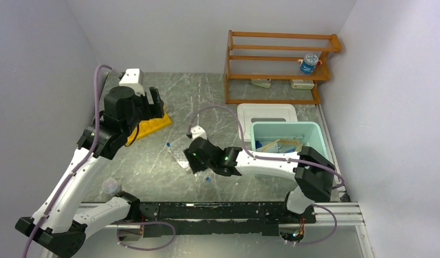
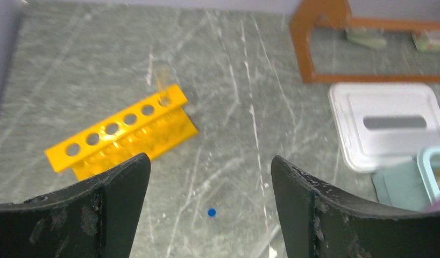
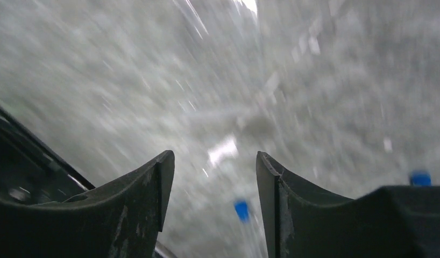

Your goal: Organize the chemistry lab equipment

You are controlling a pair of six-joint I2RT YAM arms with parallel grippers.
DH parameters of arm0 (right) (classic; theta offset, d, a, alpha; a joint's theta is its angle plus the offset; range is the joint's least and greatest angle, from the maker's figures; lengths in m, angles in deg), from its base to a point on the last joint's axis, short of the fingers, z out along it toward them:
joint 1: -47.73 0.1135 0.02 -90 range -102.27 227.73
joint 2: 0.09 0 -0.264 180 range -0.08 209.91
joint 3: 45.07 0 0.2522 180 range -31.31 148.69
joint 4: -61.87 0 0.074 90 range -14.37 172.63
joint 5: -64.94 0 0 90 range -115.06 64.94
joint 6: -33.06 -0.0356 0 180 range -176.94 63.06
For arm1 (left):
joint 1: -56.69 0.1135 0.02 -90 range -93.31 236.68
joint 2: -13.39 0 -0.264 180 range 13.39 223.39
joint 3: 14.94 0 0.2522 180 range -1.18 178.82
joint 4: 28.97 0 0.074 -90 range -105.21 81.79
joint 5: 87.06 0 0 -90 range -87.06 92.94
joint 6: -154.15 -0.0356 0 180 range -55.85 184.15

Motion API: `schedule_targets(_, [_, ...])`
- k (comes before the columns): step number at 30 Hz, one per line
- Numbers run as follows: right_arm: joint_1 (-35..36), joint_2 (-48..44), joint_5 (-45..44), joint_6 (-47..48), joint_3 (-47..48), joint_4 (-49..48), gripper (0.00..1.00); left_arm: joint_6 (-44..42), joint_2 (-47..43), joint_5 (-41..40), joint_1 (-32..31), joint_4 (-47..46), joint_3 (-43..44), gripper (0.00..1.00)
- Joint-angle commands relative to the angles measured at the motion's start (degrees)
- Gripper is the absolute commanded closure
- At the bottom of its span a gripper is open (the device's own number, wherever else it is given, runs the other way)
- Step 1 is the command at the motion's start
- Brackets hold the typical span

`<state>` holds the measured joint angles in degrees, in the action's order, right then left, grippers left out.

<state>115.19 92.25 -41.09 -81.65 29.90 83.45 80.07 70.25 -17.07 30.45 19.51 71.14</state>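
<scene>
The yellow holed rack (image 1: 151,127) lies on the table at the back left; it also shows in the left wrist view (image 2: 121,131) with one clear tube (image 2: 163,86) standing in an end hole. My left gripper (image 1: 156,103) hovers above the rack, open and empty (image 2: 210,161). A tiny blue-capped tube (image 1: 168,144) lies in front of the rack, its cap showing below my left jaws (image 2: 211,212). My right gripper (image 1: 192,157) is low over the table's middle, open (image 3: 215,156). A blue-capped tube (image 3: 241,209) lies between its fingers, ungripped. Another tube (image 1: 207,179) lies beside it.
A pale teal tub (image 1: 314,131) holding several tan and blue items stands at the right, its white lid (image 1: 266,113) behind it. An orange wooden shelf (image 1: 277,54) at the back carries a blue-capped bottle (image 1: 309,62). A small clear round item (image 1: 110,186) lies near the left arm's base.
</scene>
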Motion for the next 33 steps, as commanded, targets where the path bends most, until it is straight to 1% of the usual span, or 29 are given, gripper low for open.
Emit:
schedule_targets(1, [-0.14, -3.29, 0.46, -5.06, -5.03, 17.70, 0.44, 2.43, -3.07, 10.66, 0.17, -2.55, -4.86, 0.14])
schedule_targets(3, [-0.05, -4.05, 0.57, -5.09, -6.53, 20.91, 0.48, 2.69, -4.33, 12.67, 0.18, -3.80, -7.23, 0.15])
schedule_targets(5, [0.06, -4.04, 0.06, -5.22, -7.38, 23.42, 0.48, 3.01, -5.45, 14.34, 0.16, -5.07, -9.05, 0.16])
schedule_targets(7, [0.16, -3.88, 0.50, -4.91, -7.59, 23.97, 0.48, 3.45, -6.52, 15.54, 0.20, -6.63, -10.70, 0.16])
schedule_targets(13, [1.42, -0.84, 3.82, -3.28, -7.50, 21.70, 0.50, 4.03, -8.24, 17.28, 0.23, -8.11, -12.88, 0.17])
schedule_targets(19, [2.08, 1.80, 5.78, -1.25, -6.59, 19.53, 0.53, 4.55, -8.60, 16.07, 0.20, -6.56, -11.30, 0.18])
schedule_targets(22, [2.14, 3.37, 6.44, -0.34, -6.09, 18.92, 0.58, 4.64, -8.77, 15.98, 0.16, -5.83, -10.77, 0.18])
schedule_targets(25, [2.15, 4.78, 6.08, 0.38, -6.55, 17.68, 0.66, 4.12, -8.52, 16.69, 0.18, -5.09, -10.09, 0.18])
schedule_targets(28, [2.11, 7.27, 6.14, 0.66, -6.89, 16.01, 0.77, 3.54, -8.15, 16.44, 0.18, -4.73, -9.57, 0.19])
schedule_targets(33, [1.95, 9.04, 4.37, 0.06, -8.09, 12.26, 0.90, 3.81, -8.17, 17.78, 0.15, -6.23, -10.68, 0.20])
